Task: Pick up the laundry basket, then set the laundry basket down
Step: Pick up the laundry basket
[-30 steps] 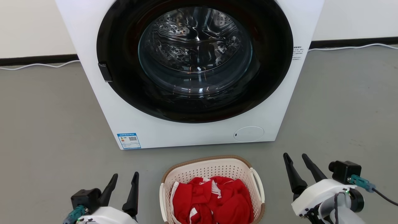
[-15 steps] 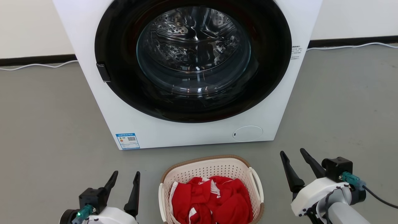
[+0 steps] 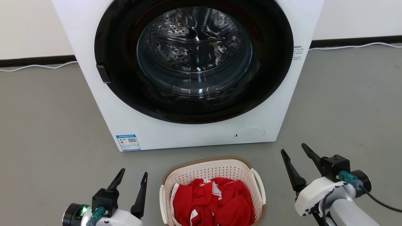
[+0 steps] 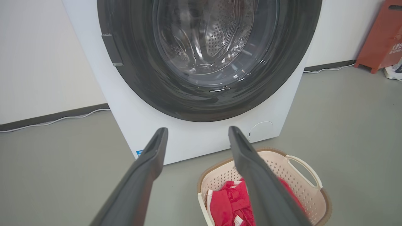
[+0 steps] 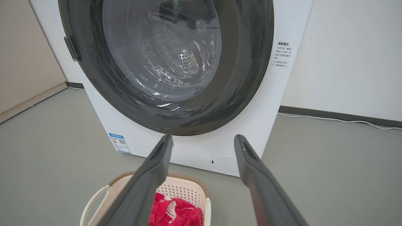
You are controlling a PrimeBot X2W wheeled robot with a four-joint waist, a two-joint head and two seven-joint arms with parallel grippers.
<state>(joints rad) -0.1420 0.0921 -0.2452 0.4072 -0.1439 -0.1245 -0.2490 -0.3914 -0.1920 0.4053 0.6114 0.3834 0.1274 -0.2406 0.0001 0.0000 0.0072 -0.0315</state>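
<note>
The laundry basket (image 3: 207,171), cream with perforated walls, a brown rim and white side handles, stands on the grey floor in front of the washing machine, with red and white clothes (image 3: 216,201) inside. My left gripper (image 3: 133,171) hovers open just left of it, nothing between its fingers. My right gripper (image 3: 293,147) is open to the basket's right, a little farther off. In the left wrist view the left gripper (image 4: 198,128) points at the machine, the basket (image 4: 292,185) low on the right. The right gripper (image 5: 203,136) has the basket (image 5: 182,190) low on the left.
A white washing machine (image 3: 188,138) with a shut round glass door stands close behind the basket. A white cable (image 3: 37,66) runs along the wall's base. A red object (image 4: 381,31) stands by the wall far off. Grey floor lies on both sides.
My left gripper has edged up and right, nearer the basket's left side. My right gripper has shifted slightly up and left. The basket has stayed put.
</note>
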